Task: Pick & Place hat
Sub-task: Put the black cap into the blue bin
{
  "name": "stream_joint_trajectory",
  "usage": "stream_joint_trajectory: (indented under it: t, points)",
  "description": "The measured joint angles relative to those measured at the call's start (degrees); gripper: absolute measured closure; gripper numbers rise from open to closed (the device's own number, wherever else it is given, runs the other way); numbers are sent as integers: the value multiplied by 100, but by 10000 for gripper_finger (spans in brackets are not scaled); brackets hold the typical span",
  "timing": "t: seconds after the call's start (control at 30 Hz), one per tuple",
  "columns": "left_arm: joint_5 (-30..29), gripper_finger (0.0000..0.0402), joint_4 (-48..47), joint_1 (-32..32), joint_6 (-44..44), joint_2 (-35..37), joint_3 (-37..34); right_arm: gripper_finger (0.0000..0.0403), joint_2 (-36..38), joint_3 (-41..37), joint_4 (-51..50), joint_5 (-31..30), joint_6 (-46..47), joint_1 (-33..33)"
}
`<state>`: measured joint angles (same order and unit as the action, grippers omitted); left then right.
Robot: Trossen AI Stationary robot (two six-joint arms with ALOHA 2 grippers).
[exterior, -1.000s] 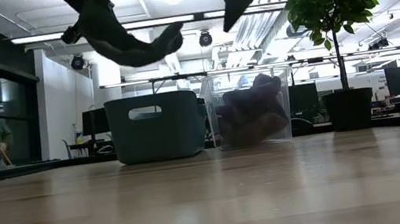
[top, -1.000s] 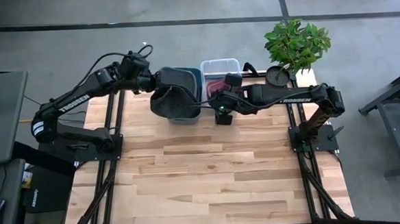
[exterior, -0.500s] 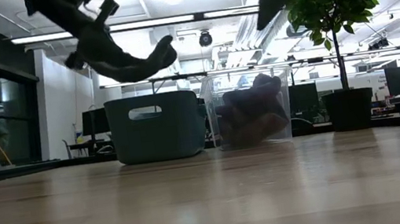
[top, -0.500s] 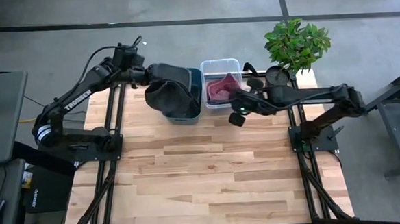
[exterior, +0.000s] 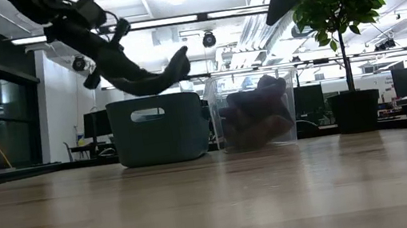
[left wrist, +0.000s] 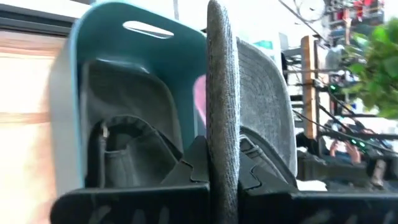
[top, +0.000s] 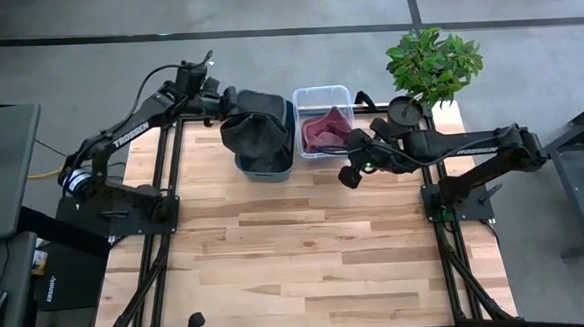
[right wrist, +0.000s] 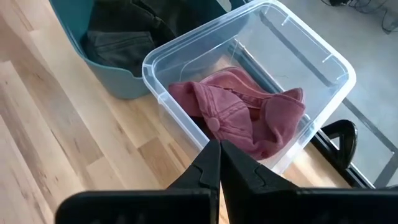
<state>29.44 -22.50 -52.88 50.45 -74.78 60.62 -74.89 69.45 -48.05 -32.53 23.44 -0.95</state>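
Note:
A dark grey hat hangs over the teal bin at the table's far edge, with my left gripper shut on it. In the low view the hat is just above the bin's rim. Another dark hat lies inside the bin. To the right of it stands a clear bin holding maroon hats. My right gripper is shut and empty, above the table beside the clear bin's near right corner. My left gripper pinches a grey fabric edge of the hat between its two fingers, seen edge-on in the wrist view. The fingers slant down from the table's far left. The hat reaches out beyond the fingers over the teal bin, lifted clear.
A potted plant stands at the table's far right corner. In the right wrist view the maroon hat lies in the clear bin ahead of my shut right gripper. Bare wood fills the middle and near table.
My left gripper has sunk with the grey hat, which now hangs close above the teal bin's rim instead of high over it. My right gripper has drawn away from the clear bin's near side toward the table's right edge and has rolled.

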Motion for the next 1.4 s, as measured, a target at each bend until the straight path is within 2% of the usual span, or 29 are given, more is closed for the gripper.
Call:
stream_joint_trajectory:
  t: [0.37,0.6,0.8,1.1,1.27,1.4]
  points:
    - [-117,401,3,32,-237,-489,2,403,-2,0,96,-147,77,0]
    - [-179,401,208,397,-377,-692,2,403,-4,0,210,-153,70,0]
    - [-1088,401,197,654,-419,-691,9,403,-4,0,209,-143,61,0]
    - [-941,401,133,645,-391,-691,9,403,-7,0,209,-152,57,0]
    - [-947,381,136,643,-454,-689,9,403,-7,1,208,-141,57,0]
    - [-960,338,127,643,-519,-689,9,403,-7,2,209,-138,57,0]
